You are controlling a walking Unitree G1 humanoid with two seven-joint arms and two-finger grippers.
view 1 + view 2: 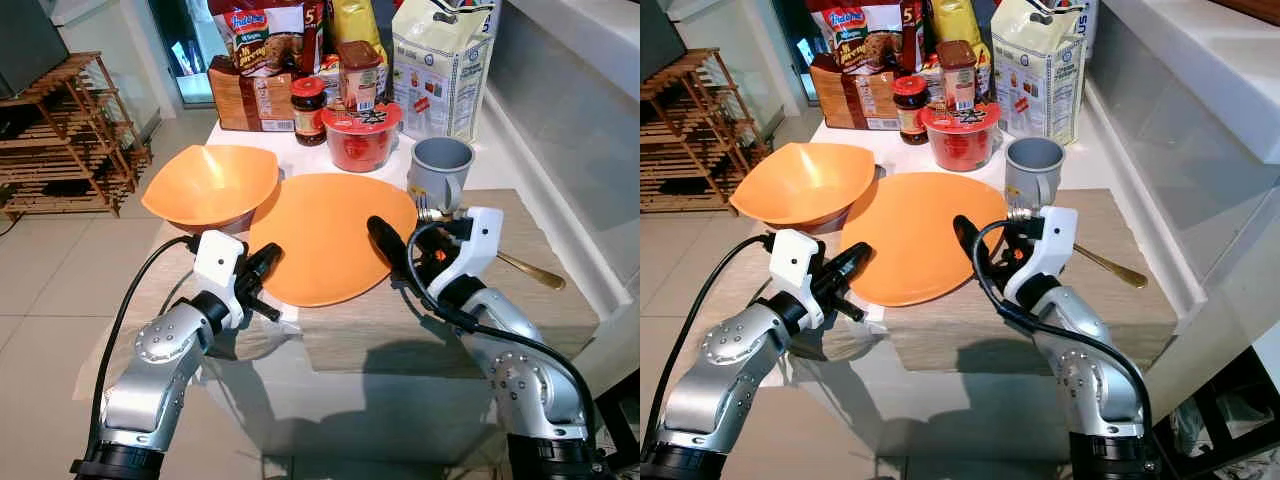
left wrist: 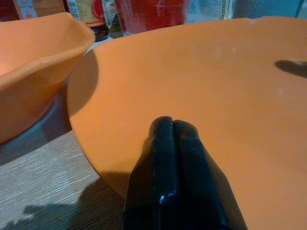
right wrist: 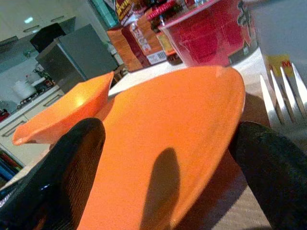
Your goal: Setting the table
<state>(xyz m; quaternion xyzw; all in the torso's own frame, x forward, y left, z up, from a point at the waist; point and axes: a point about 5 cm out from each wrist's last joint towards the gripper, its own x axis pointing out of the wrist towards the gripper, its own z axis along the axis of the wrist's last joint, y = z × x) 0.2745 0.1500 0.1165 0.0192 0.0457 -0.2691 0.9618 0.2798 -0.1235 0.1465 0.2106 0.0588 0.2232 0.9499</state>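
The plate point(image 1: 335, 235) lies flat mid-tabletop point(image 1: 520, 300) on the mat, the bowl point(image 1: 210, 183) touching it at ten o'clock and the mug point(image 1: 440, 168) at two. The left gripper point(image 1: 262, 268), fingers pressed together and empty, rests at the plate's seven-o'clock rim, likely to nudge or steady it. The right gripper point(image 3: 168, 167) is spread wide across the four-o'clock rim, seemingly ready to pinch it. A fork point(image 3: 283, 103) lies just beside the right gripper, its handle running off to three o'clock.

Pale tiled floor point(image 1: 60, 270), wooden rack point(image 1: 70, 130)
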